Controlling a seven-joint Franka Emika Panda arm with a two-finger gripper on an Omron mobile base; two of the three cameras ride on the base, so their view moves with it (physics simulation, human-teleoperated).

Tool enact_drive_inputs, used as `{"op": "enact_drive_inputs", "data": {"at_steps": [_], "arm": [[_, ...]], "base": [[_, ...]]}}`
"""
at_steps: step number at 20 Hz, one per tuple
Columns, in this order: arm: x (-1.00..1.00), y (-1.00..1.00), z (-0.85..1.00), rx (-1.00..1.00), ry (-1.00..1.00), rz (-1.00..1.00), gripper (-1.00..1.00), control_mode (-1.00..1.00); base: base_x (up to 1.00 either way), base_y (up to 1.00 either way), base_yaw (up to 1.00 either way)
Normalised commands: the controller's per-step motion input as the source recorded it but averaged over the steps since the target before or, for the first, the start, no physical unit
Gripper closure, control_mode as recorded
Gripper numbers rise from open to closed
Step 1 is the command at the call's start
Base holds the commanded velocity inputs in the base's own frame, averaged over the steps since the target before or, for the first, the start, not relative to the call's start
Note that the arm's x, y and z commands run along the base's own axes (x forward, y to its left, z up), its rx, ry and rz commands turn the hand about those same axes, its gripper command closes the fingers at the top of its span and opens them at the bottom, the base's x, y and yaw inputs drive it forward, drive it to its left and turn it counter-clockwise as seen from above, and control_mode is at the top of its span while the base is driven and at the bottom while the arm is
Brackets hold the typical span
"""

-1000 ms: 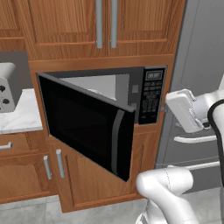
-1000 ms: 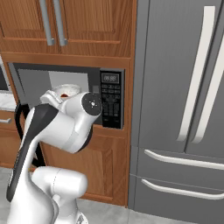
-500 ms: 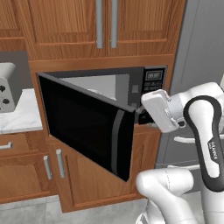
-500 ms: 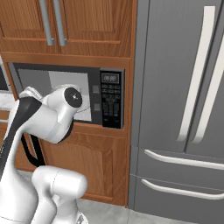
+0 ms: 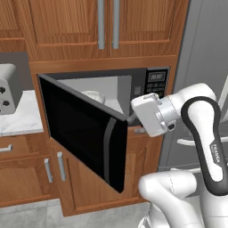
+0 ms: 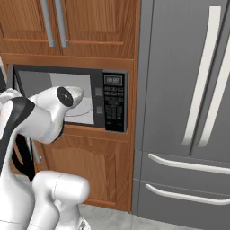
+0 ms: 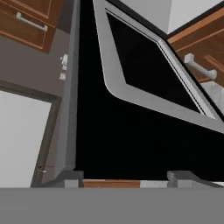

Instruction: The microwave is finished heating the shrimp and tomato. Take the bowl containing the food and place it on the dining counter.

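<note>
Wooden cabinets frame the built-in microwave, whose black glass door hangs swung out to the left. Inside the grey cavity, toward its back left, sits the bowl, only its pale rim visible above the door's top edge. The white arm reaches in from the right, its hand at the cavity's lower right front edge; its fingers are spread. Right of the microwave's button panel stands a grey fridge. A silver toaster oven rests on the marble worktop at left.
</note>
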Motion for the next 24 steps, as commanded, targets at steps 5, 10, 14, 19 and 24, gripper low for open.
{"op": "enact_drive_inputs", "data": {"at_steps": [5, 10, 14, 19, 24], "arm": [[0.0, -0.06, 0.03, 0.03, 0.0, 0.08, -1.0, -1.0], [0.02, -0.71, 0.06, 0.15, 0.0, 0.0, -1.0, -1.0], [0.45, -0.04, -0.22, 0.01, 0.0, 0.0, -1.0, -1.0], [0.65, 0.58, -0.27, -0.02, 0.0, 0.0, -1.0, -1.0], [0.14, 0.96, -0.01, -0.01, 0.03, 0.03, -1.0, -1.0]], "base": [[0.0, 0.0, 0.0], [0.0, 0.0, 0.0], [0.0, 0.0, 0.0], [0.0, 0.0, 0.0], [0.0, 0.0, 0.0]]}}
